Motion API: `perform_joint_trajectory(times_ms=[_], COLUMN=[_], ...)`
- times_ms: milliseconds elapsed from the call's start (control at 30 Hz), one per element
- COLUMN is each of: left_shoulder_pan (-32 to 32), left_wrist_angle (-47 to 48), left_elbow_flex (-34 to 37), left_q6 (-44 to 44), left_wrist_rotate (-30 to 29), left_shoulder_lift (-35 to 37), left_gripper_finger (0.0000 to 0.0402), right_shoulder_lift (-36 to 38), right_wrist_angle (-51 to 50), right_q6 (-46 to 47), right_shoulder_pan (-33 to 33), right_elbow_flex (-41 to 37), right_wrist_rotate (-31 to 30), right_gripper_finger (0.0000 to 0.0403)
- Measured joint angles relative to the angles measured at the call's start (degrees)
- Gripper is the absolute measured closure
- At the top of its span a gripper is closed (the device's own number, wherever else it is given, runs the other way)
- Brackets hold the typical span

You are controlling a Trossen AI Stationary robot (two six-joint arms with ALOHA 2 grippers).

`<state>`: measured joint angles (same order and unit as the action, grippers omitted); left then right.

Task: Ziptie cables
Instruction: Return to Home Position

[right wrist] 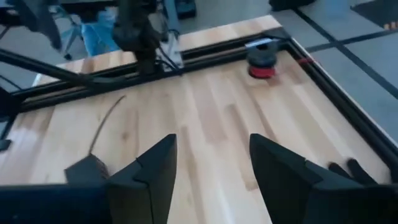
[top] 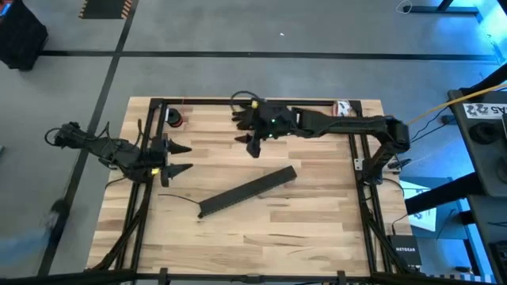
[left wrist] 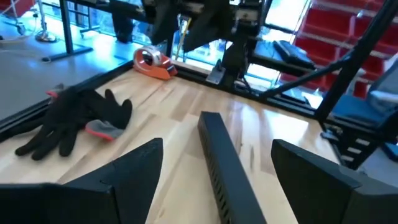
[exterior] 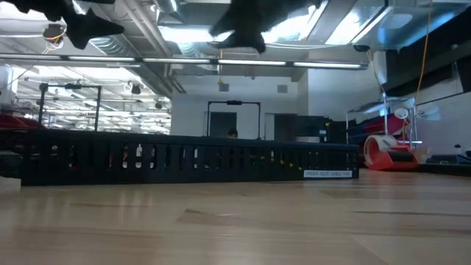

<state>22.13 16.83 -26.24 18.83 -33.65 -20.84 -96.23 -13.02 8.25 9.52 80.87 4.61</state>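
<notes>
A long black slotted channel [top: 247, 191] lies flat and slantwise on the wooden table near its middle, also seen in the low view [exterior: 191, 160] and the left wrist view [left wrist: 217, 155]. A thin dark strip [top: 184, 199] lies at the channel's left end. The cables show in the high view. My left gripper [top: 181, 158] hangs open at the table's left edge, pointing toward the channel and clear of it. My right gripper [top: 253, 145] is raised above the far middle of the table, open with nothing between its fingers [right wrist: 212, 142].
A black glove [left wrist: 74, 118] lies near the far edge under my right arm. A red tape dispenser [exterior: 386, 151] stands at the far right corner and a red-and-black roll [top: 174, 119] at the far left. A black frame [top: 142, 182] borders the table. Bare wood [top: 261, 245] lies near the front.
</notes>
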Motion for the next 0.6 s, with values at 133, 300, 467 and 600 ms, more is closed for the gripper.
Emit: perform_joint_trajectory(times_ms=[133,300,467,600], left_shoulder_pan=[-0.85,-1.20,-1.20,-1.20], left_wrist_angle=[-0.21,-0.35,-0.38,-0.36], left_elbow_flex=[1.53,1.70,1.72,1.72], left_q6=[-0.30,-0.83,-0.79,-0.77], left_wrist_rotate=[0.00,-0.02,-0.02,-0.02], left_shoulder_lift=[3.57,6.19,6.83,6.79], left_gripper_finger=[0.0107,0.0107,0.0107,0.0107], right_shoulder_lift=[4.39,8.60,12.67,14.57], right_wrist_angle=[5.49,13.00,17.02,19.41], right_q6=[0.53,2.12,2.50,2.41], right_shoulder_pan=[1.90,4.29,6.25,8.60], right_elbow_flex=[-7.74,-17.39,-23.94,-28.39], right_wrist_rotate=[1.15,3.89,5.84,8.98], right_gripper_finger=[0.0210,0.0210,0.0212,0.0238])
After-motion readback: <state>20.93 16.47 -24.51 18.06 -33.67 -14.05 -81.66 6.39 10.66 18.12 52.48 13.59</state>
